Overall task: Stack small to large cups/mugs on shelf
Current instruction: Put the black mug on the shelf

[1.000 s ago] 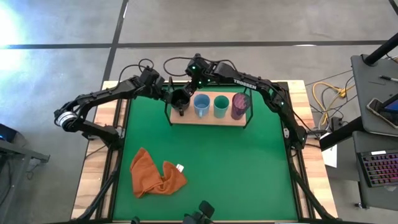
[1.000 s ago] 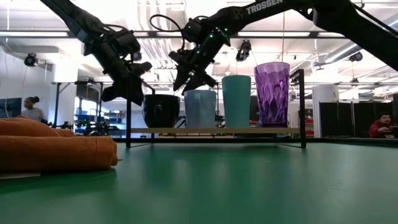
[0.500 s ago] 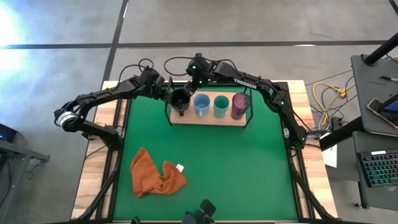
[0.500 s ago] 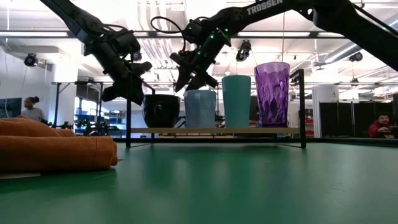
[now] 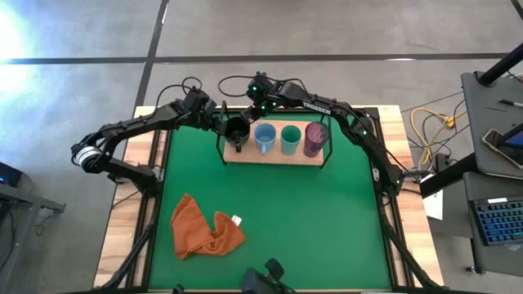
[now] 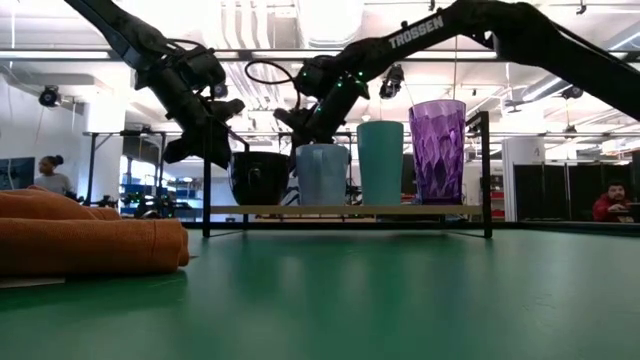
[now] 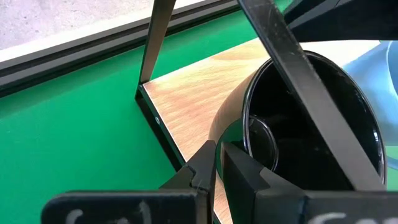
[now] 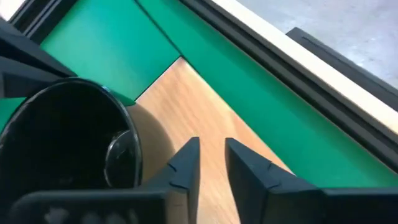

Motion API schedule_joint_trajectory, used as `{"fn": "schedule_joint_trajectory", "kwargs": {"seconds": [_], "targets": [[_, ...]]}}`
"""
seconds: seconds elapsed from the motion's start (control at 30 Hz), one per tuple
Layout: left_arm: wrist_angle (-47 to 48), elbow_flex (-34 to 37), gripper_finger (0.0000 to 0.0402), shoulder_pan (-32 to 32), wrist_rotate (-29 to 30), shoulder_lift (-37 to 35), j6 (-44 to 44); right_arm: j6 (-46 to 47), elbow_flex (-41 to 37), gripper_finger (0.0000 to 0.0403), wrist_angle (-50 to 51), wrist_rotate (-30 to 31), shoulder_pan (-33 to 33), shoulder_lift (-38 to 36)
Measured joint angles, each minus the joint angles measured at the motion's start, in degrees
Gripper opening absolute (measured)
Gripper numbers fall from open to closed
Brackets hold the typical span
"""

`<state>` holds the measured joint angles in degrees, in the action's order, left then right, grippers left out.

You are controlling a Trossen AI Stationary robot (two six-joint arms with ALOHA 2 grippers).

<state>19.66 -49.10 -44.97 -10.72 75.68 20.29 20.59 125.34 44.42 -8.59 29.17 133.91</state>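
Where the green surface (image 5: 270, 204) lies nearest, at the lower left of the high view, an orange cloth (image 5: 204, 227) is seen crumpled. Farther back, at upper centre, the shelf (image 5: 276, 154) carries four vessels in a row: black mug (image 5: 237, 131), light blue mug (image 5: 264, 136), teal cup (image 5: 290, 137) and purple tumbler (image 5: 315, 137). The left gripper (image 7: 216, 163) is held at the black mug's outer side, its jaws narrowed to a slim gap, apparently not clamped on the rim. The right gripper (image 8: 208, 163) is poised behind the black and blue mugs, jaws slightly parted and holding nothing.
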Motion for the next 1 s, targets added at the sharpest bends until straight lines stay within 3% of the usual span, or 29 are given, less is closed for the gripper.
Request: {"fn": "schedule_joint_trajectory", "kwargs": {"seconds": [0.33,0.5,1.0], "targets": [[0.01,0.00,0.0011,0.00,0.00,-0.02,0.00,-2.38,0.00,0.0013,-0.63,-5.85,0.00,0.15],[0.07,0.00,0.0011,0.00,-0.04,-0.02,0.00,-2.59,0.00,0.0009,-0.40,-9.66,-0.23,0.15],[-0.31,0.00,0.0011,-0.03,-1.93,-0.07,-0.02,-5.19,0.00,0.0009,4.08,-9.60,-1.05,0.14]]}}
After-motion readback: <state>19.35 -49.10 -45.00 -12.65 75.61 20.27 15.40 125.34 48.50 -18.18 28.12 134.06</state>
